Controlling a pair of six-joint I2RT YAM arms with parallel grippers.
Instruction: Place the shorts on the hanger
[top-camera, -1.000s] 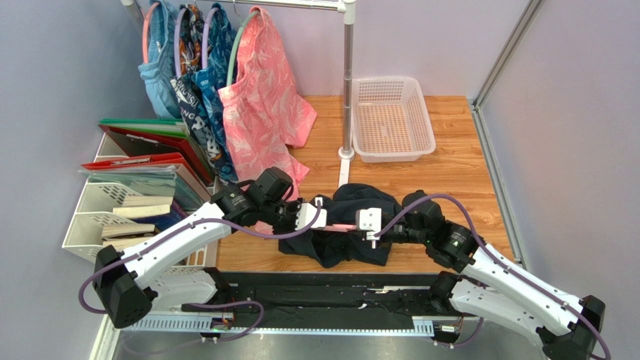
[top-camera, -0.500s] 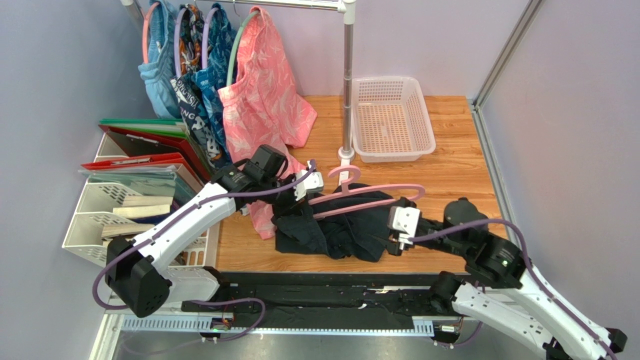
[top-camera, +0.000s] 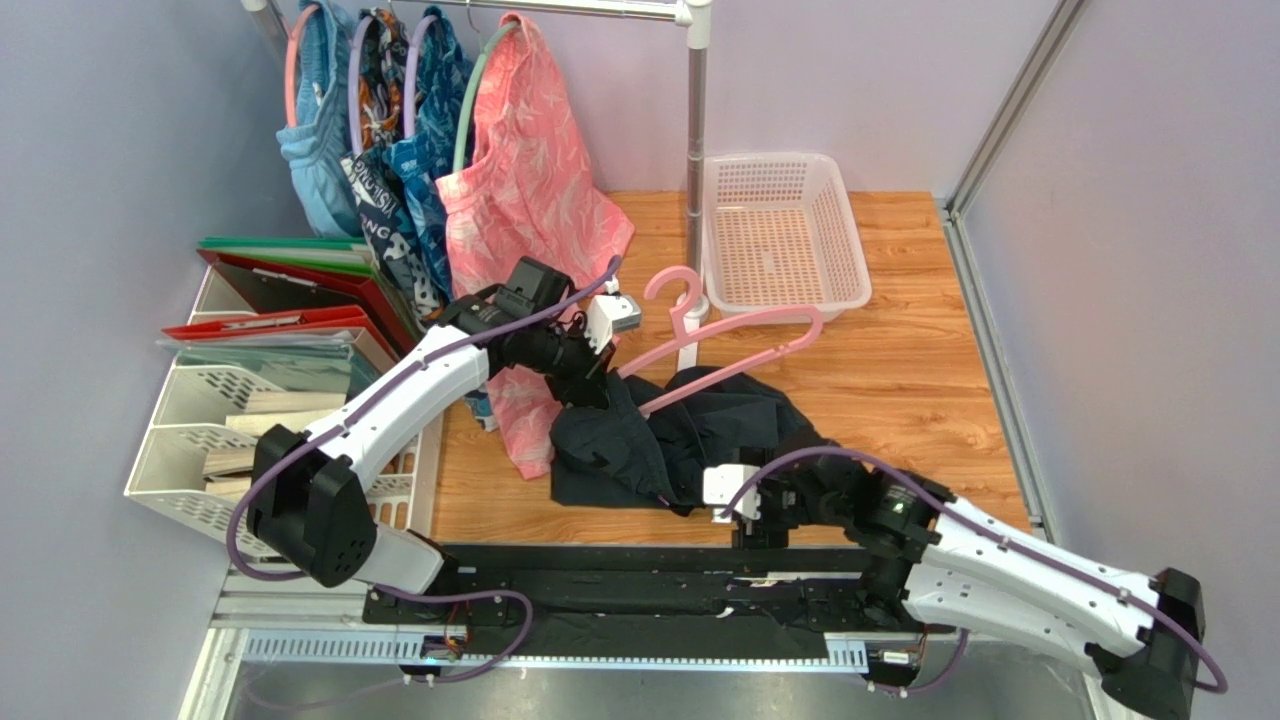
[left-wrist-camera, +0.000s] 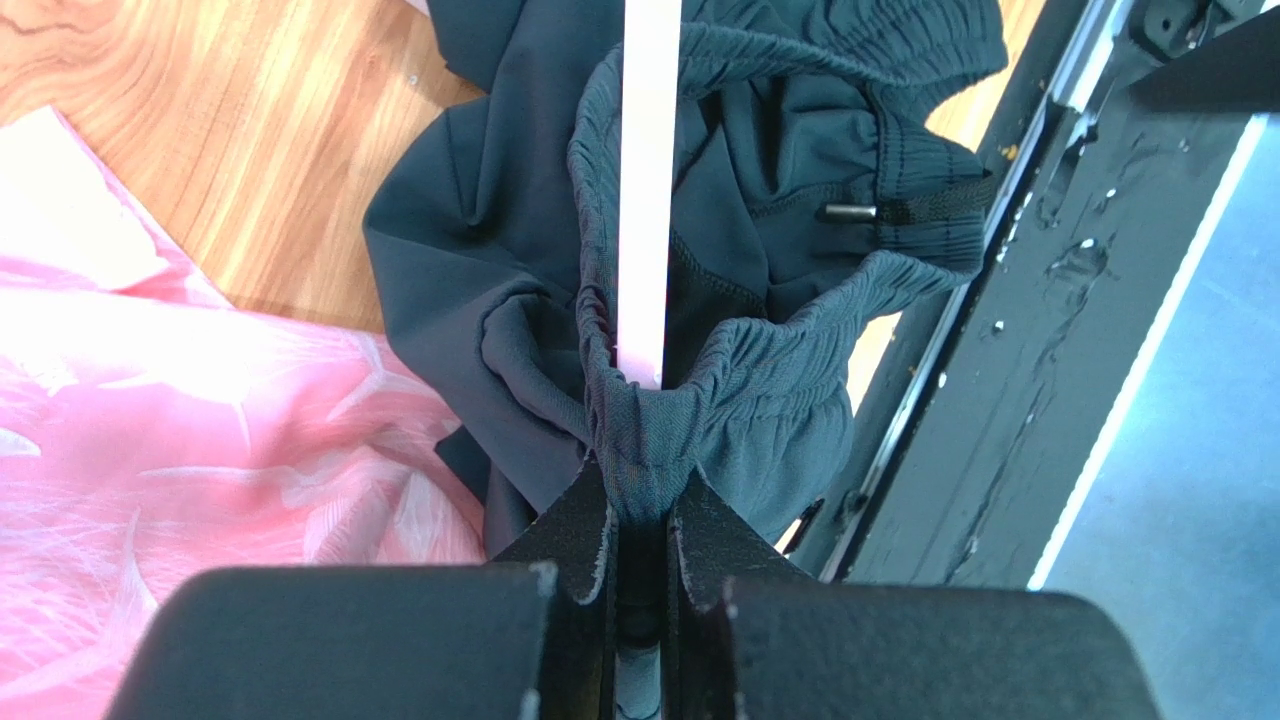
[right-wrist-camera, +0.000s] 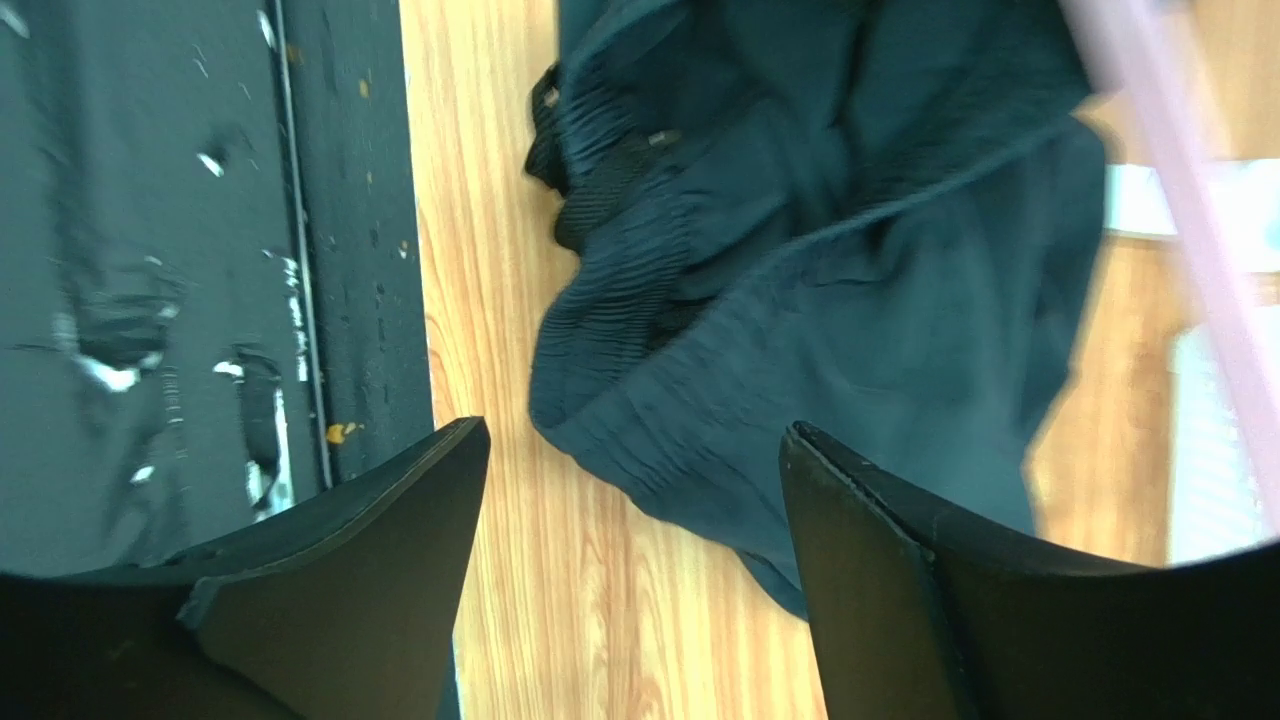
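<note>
Pulled back since a second ago, my right end effector (right-wrist-camera: 634, 432) is hovering released beside the shorts (right-wrist-camera: 842, 225). My left end effector (left-wrist-camera: 642, 518) is clamping their waistband against the hanger (left-wrist-camera: 649, 150), above the surface (top-camera: 902, 375).

Crumpled black shorts (top-camera: 706, 435), waistband around tilted pink hanger (left-wrist-camera: 649, 180) arm

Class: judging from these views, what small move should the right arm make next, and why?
Probably lower the open right end effector onto the black shorts' loose waistband below it and close. The left end effector pinches them at the pink hanger's bar, but most of the fabric lies bunched on the table, off the hanger.
</note>
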